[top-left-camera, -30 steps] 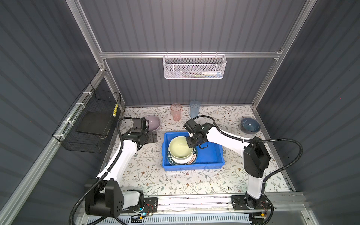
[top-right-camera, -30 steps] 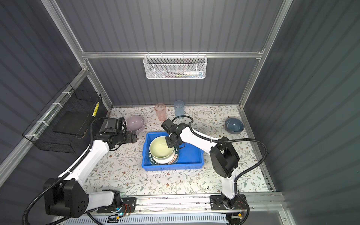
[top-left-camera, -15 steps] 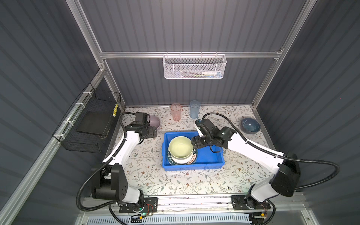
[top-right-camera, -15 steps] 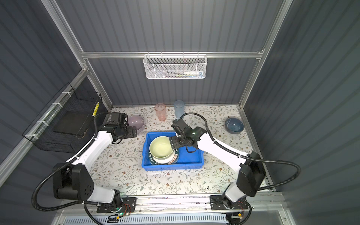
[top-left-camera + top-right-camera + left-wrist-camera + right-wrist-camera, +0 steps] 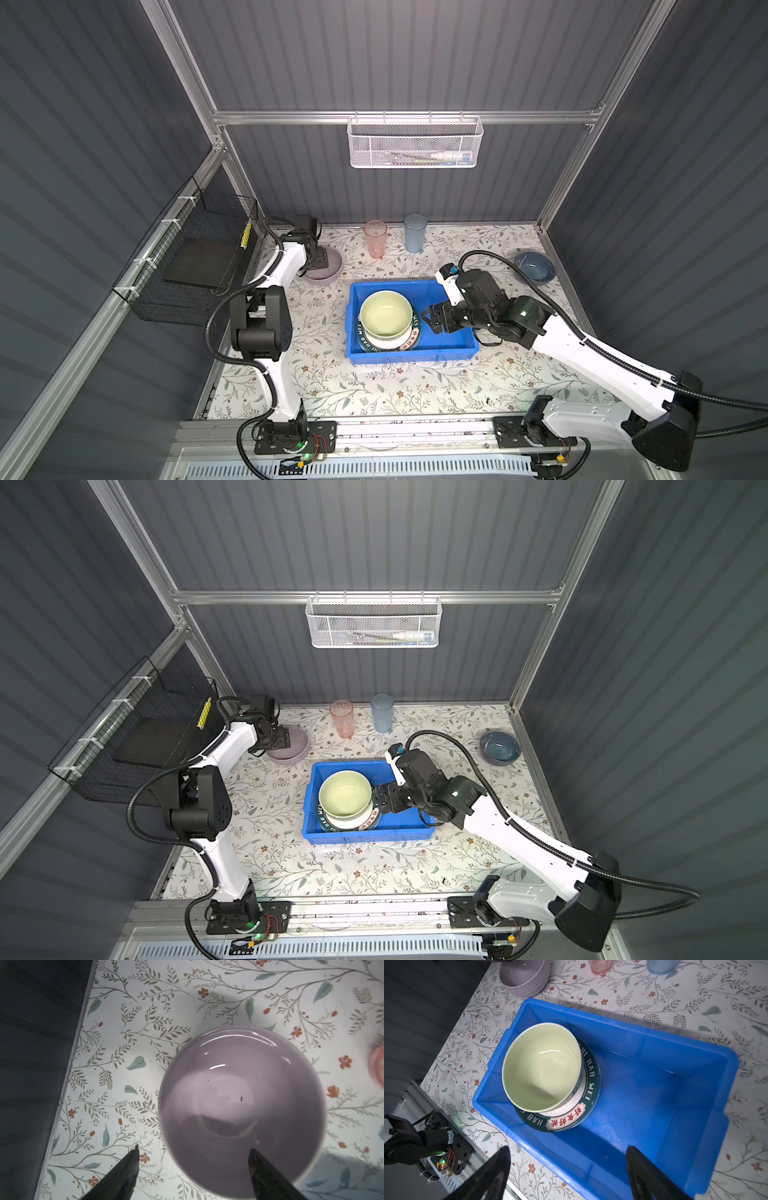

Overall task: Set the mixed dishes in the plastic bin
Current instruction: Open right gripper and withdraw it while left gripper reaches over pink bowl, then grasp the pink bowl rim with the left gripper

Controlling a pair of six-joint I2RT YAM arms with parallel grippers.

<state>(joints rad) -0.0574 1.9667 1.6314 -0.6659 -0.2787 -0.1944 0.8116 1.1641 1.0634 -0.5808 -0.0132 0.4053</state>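
While the plastic bin [image 5: 411, 358] lies at the middle of the flowered table [image 5: 332, 386] in both top views, only some of the dishes are in it. The pale-green bowl [image 5: 385, 313] stands upright on the green lettered plate [image 5: 365, 338], and both sit at the bin's 9 o'clock end. The right wrist view shows the plate's dark green rim [image 5: 589, 1084] with pale letters and a white label with red characters.

The right gripper [image 5: 432, 320] hangs over the bin at 3 o'clock from the bowl, just beside its rim. Its jaws are spread wide with nothing between them; in the right wrist view the two dark fingers [image 5: 500, 1167] stand well apart above the bin's wall.

Outside the bin, the lilac bowl [image 5: 328, 270] sits on the table at 10 o'clock. The left gripper [image 5: 319, 259] is over it, also spread wide. In the left wrist view one finger [image 5: 266, 1172] is over the bowl's inside and the other over the cloth outside the rim; whether either touches the bowl I cannot tell.

At 12 o'clock from the bin stand the pink tumbler [image 5: 375, 239] and the blue tumbler [image 5: 415, 232], upright and near each other. The dark-blue bowl [image 5: 535, 266] sits at 2 o'clock by the table's edge. A white mesh basket [image 5: 413, 145] hangs on the back wall at 12 o'clock, a black wire basket [image 5: 199, 257] on the side wall at 9 o'clock.
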